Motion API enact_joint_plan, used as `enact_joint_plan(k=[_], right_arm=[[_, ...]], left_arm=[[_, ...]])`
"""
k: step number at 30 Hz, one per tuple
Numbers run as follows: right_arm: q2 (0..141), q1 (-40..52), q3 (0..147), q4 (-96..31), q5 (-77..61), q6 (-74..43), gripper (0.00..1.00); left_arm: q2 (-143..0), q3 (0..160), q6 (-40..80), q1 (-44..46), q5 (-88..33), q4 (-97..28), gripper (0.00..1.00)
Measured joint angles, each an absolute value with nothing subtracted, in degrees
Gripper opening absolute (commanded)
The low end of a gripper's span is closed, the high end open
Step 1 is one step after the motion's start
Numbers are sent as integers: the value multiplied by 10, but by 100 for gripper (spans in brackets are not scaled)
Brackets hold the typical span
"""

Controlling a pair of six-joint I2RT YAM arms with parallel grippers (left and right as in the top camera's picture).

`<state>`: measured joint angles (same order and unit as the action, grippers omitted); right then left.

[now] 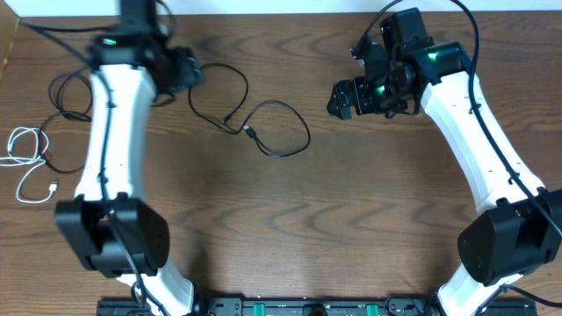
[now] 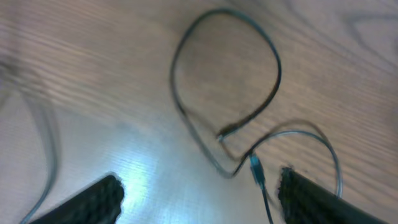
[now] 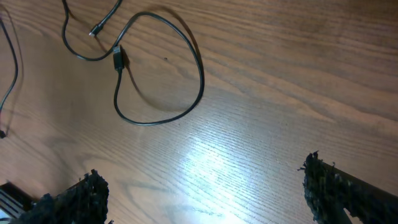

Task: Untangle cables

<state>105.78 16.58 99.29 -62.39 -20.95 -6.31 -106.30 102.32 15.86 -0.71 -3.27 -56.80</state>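
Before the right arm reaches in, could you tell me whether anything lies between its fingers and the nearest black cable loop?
Nothing visible does. The right gripper hangs open above the table, and only bare wood separates its fingers from the black cable loop ahead.

Loosely looped black cables (image 1: 277, 104); white cable (image 1: 39, 133) far left.

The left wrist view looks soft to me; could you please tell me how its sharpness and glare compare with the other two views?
Left wrist: blurred throughout, the black cable loop smeared, with a soft pale glare on the table. Right wrist: crisp wood grain, with a brighter glare patch mid-frame. Overhead: sharp and evenly lit, the white cable clear near the left edge.
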Motion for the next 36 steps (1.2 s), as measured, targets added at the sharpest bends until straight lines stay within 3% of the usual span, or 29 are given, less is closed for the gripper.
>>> enact_joint_plan(k=[2,11,24,36], right_arm=[[1058,166,993,-630,-209,-63,99],[1058,166,993,-639,-209,-63,98],[1058,166,993,-647,-209,-63,97],[1058,168,993,-654,-209,-63,97]], left_arm=[[-1065,974,145,12,-30,-509,100],[-1070,830,29,39,-31,-317,98],[-1191,815,-20,83,-57,-252,97],[-1206,811,-22,109,-53,-244,98]])
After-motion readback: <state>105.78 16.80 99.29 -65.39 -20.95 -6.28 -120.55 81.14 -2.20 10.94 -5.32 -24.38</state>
